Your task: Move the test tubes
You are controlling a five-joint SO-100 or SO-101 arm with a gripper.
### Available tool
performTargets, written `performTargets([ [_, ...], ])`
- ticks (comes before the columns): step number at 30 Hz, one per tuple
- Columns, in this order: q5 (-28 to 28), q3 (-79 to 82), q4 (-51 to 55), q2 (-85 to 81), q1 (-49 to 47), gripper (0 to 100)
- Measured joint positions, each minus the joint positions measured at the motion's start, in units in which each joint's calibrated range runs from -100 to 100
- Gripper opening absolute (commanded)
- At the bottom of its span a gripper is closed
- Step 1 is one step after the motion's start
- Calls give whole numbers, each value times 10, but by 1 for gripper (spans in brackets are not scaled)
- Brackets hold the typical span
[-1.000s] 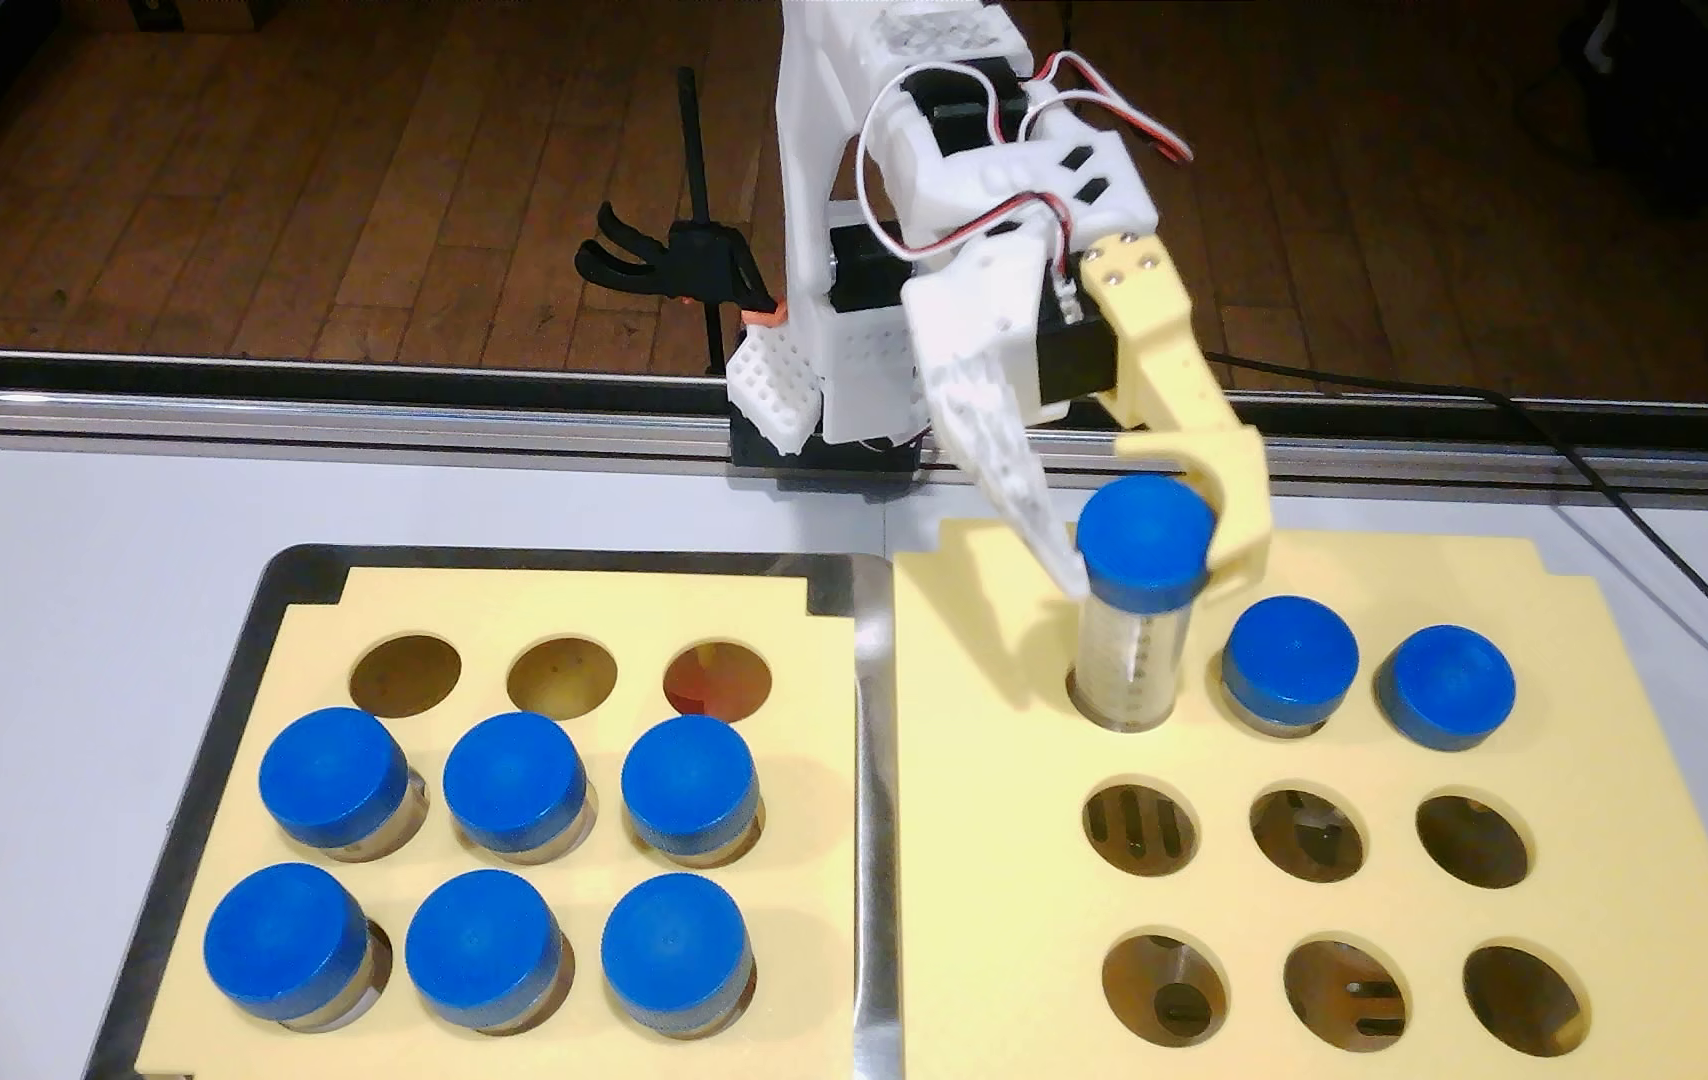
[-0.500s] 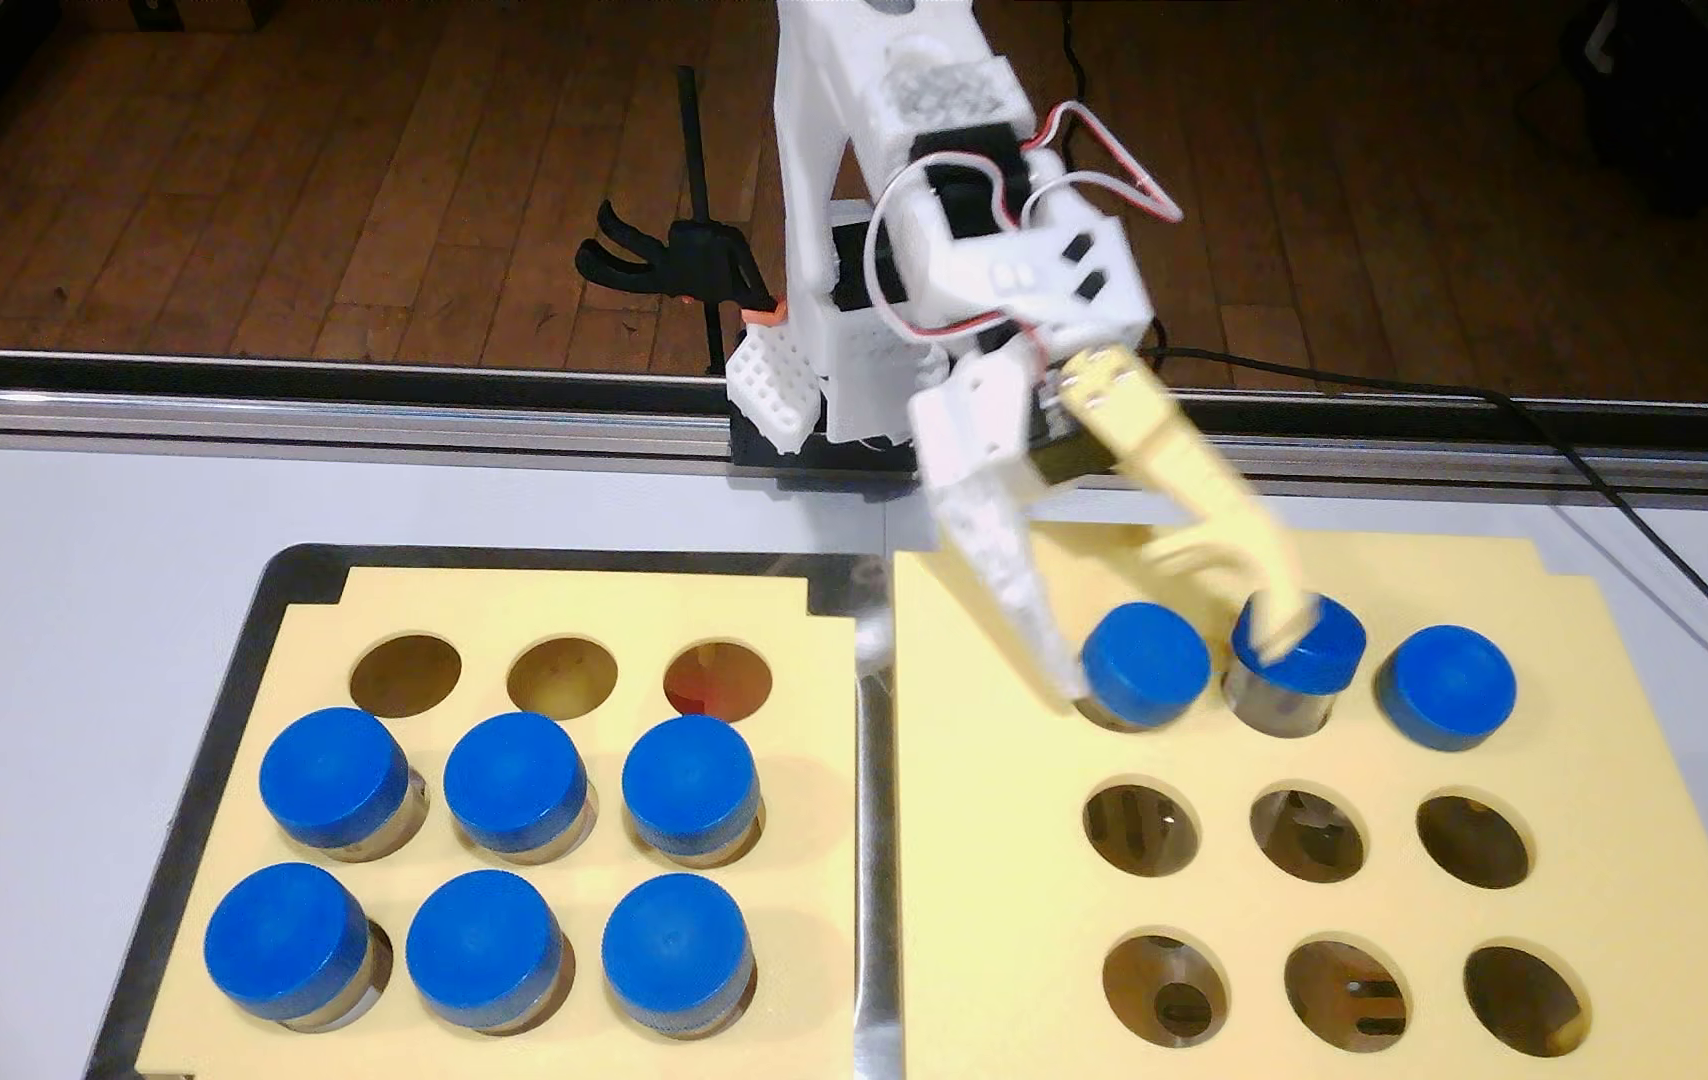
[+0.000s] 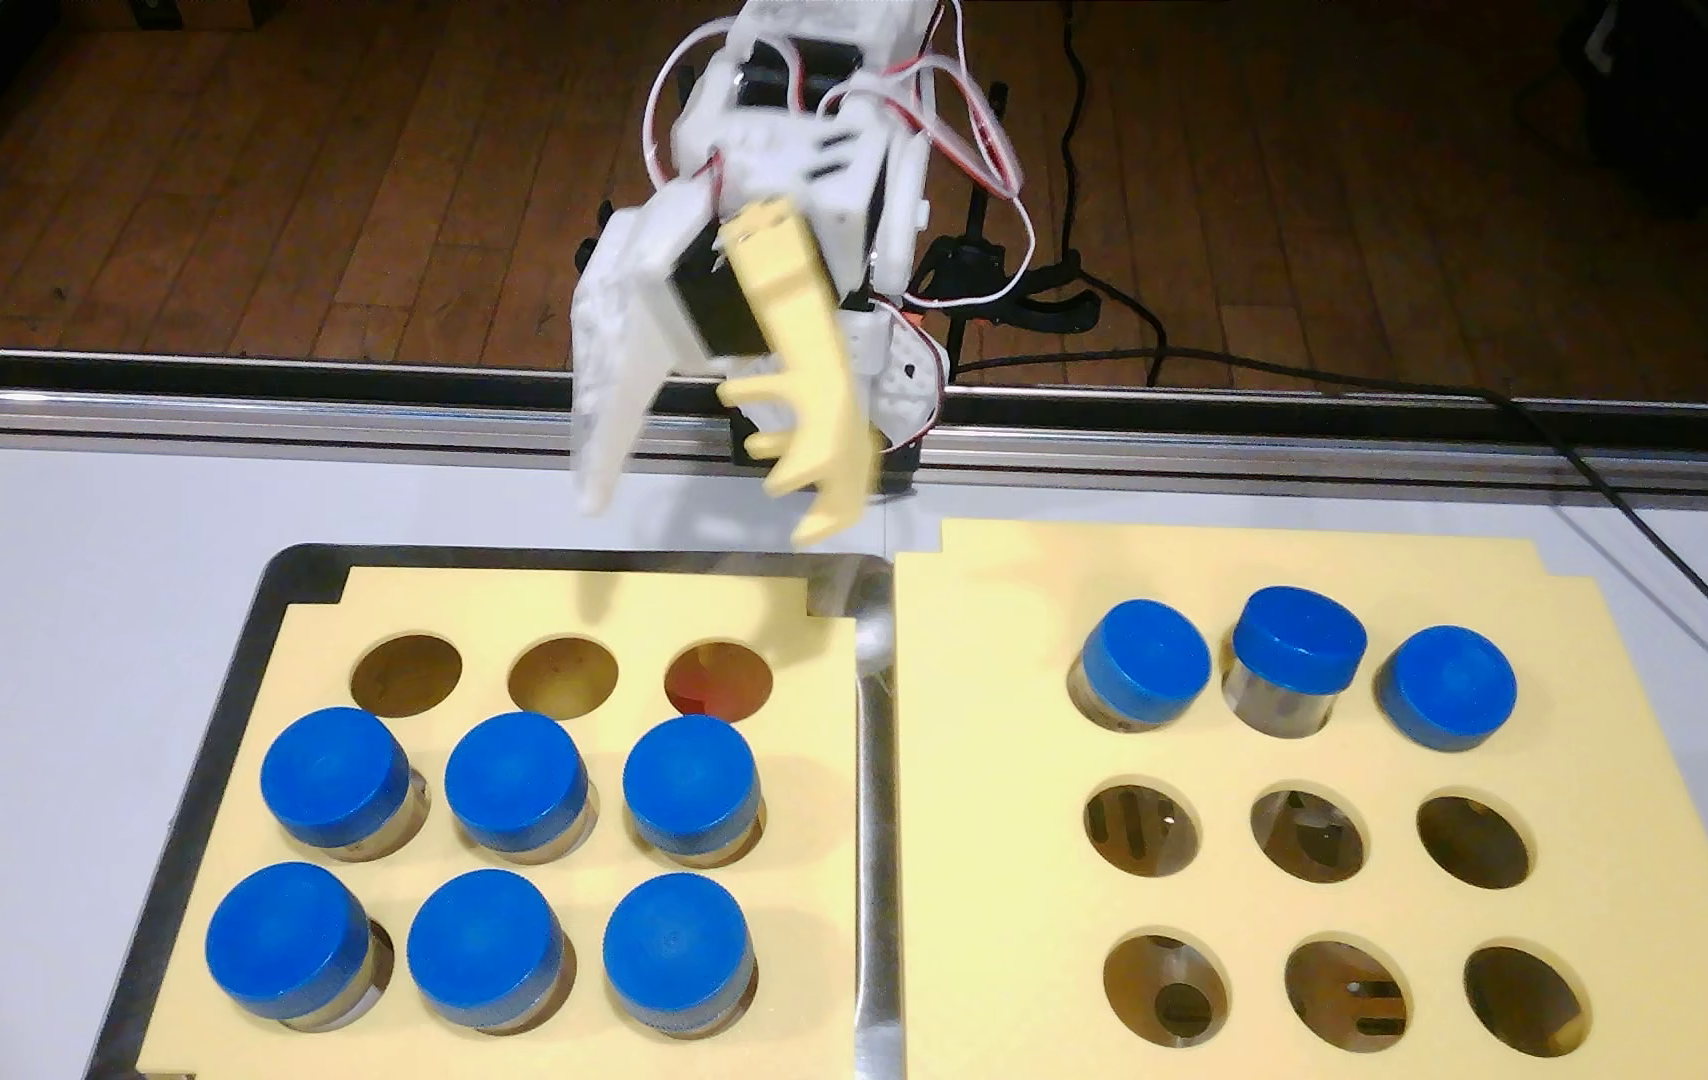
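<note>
Arm (image 3: 808, 135): top cut off by frame edge. Gripper (image 3: 710, 524): motion-blurred, fingertip outlines soft. Left foam board (image 3: 310, 644) and right foam board (image 3: 985, 831): btm edges cropped. Metal tray (image 3: 876, 831): mostly covered by board. Contents of empty holes (image 3: 1141, 841): dark, unidentifiable.

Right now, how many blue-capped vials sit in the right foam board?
3, all in its far row: left vial, middle vial, which stands higher, and right vial. The six nearer holes are empty; none look hidden.
</note>
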Motion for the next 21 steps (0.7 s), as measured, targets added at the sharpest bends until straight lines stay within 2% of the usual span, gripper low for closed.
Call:
performTargets([
  [8,20,53,-89,87,2,34],
  [21,55,-70,-98,239,-1,34],
])
